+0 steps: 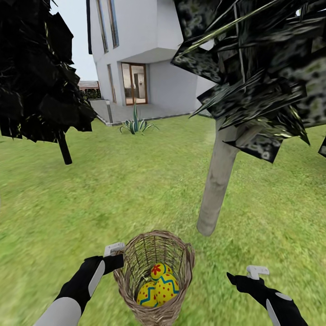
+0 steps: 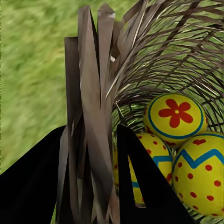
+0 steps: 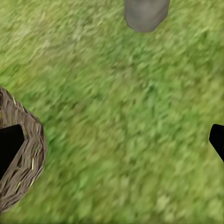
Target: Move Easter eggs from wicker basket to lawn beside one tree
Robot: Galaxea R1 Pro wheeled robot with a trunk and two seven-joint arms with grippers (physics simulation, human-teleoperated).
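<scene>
Left gripper (image 2: 100,186) was clamped on the wicker basket (image 1: 136,260) rim, three eggs (image 1: 158,287) inside, right gripper (image 3: 112,140) spread wide beside it.

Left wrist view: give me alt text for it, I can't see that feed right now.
The left gripper straddles the wicker basket wall, one black finger outside and one inside. Three yellow Easter eggs with red marks and blue bands lie inside, with blurred green lawn behind.
</scene>
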